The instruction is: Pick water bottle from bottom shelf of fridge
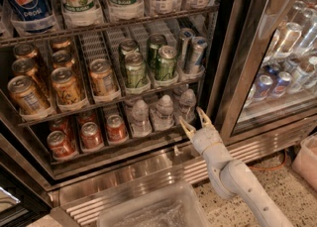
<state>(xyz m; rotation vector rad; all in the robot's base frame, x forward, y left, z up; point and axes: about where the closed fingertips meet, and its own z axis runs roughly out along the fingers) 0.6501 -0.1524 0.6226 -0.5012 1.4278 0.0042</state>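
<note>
The fridge [233, 62] stands open with dark wire racks. On the bottom shelf [124, 144] three small clear water bottles with white caps stand in a row: left [140, 117], middle [164, 111], right [186, 104]. My gripper [195, 120] is at the end of the white arm coming up from the lower right. Its fingers are open, spread in a V. It sits just in front of and slightly below the right water bottle, at the shelf's front right corner, touching nothing.
Red cans [91, 134] fill the left of the bottom shelf. Green cans [163, 62] and orange cans [64, 85] stand on the rack above, large soda bottles on top. A closed glass door [287, 72] is to the right. A clear plastic bin [148, 211] lies on the floor below.
</note>
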